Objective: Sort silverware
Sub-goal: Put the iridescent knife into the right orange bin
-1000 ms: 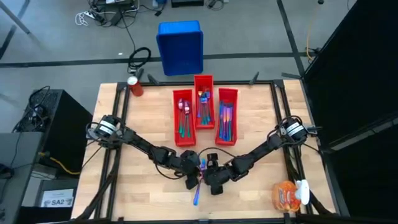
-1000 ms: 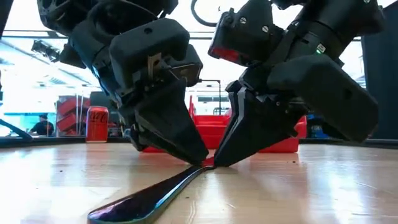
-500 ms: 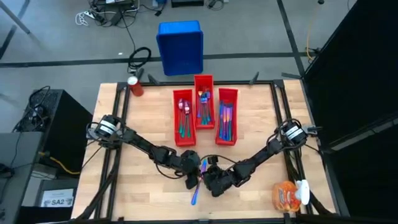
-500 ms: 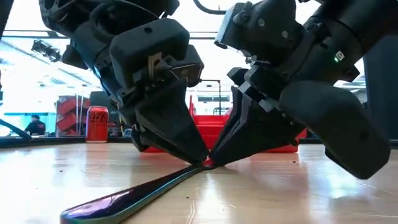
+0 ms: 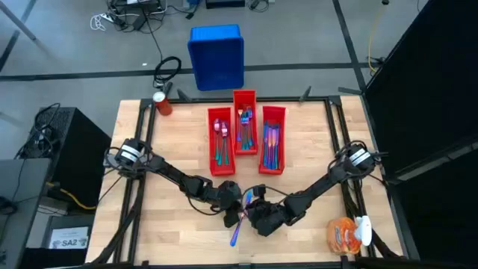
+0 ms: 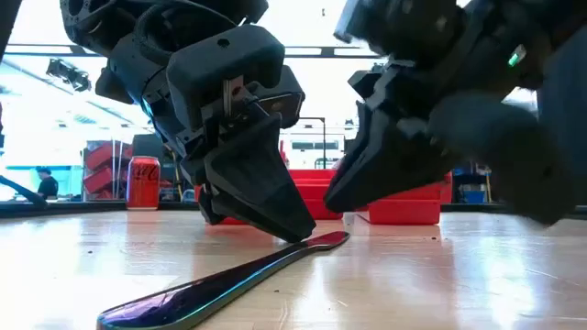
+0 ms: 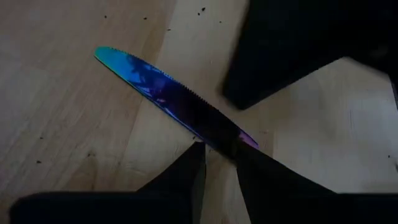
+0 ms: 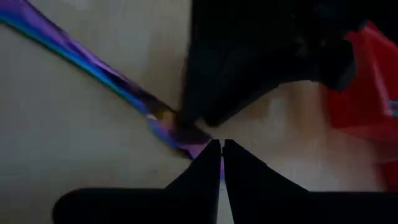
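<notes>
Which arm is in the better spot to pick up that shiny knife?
Left. The left gripper sits down at the middle of the knife, touching it; the right gripper hangs above the table, jaws shut.

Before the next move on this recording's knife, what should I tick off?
1. Knife lying flat on the table: ok.
2. Left claw at the knife's middle: ok.
3. Left claw's grip on the knife: cannot tell.
4. Right claw shut and, in the low view, just above the knife: ok.
5. Red bins unblocked beyond both arms: ok.
</notes>
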Robot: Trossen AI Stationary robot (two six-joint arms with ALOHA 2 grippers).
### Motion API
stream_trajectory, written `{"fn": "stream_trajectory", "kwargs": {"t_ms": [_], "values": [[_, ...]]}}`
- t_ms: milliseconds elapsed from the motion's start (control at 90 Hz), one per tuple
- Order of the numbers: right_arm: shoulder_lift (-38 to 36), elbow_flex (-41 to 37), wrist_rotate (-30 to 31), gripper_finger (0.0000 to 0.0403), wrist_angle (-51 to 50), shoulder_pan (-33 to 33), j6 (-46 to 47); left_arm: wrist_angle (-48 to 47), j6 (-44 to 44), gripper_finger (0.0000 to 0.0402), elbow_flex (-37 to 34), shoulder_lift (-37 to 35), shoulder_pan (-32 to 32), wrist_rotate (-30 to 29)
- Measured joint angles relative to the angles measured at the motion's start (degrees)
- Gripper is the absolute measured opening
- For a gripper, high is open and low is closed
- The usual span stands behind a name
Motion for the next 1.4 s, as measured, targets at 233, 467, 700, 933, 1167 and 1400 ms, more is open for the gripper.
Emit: {"fn": "stream_trajectory", "kwargs": {"t_ms": [233,467,700,933,1167,1400], "values": [[-0.95,0.07,-10.05,0.0,-2.65,-0.24,8.28,-0.11,0.0,0.0078,0.33,-0.61,0.02,0.03],[-0.79,0.04,-10.95,0.0,-5.22,-1.55,11.93,-2.38,1.73,0.0078,1.36,-2.52,0.02,-0.13],[0.75,0.29,-15.91,0.0,-5.44,-3.35,14.75,-2.98,1.03,0.0078,1.53,-2.45,0.07,-0.29],[2.46,0.33,-17.21,0.0,-3.35,-5.22,14.86,-2.38,0.13,0.0078,1.49,-2.45,0.07,-0.13],[2.82,0.08,-15.49,0.0,1.09,-6.69,11.52,-2.84,-0.04,0.0078,1.49,-2.47,0.07,-0.09],[3.11,-0.1,-9.67,0.0,4.71,-5.49,7.62,-4.76,-0.07,0.0078,1.5,-2.64,0.07,-0.56]]}}
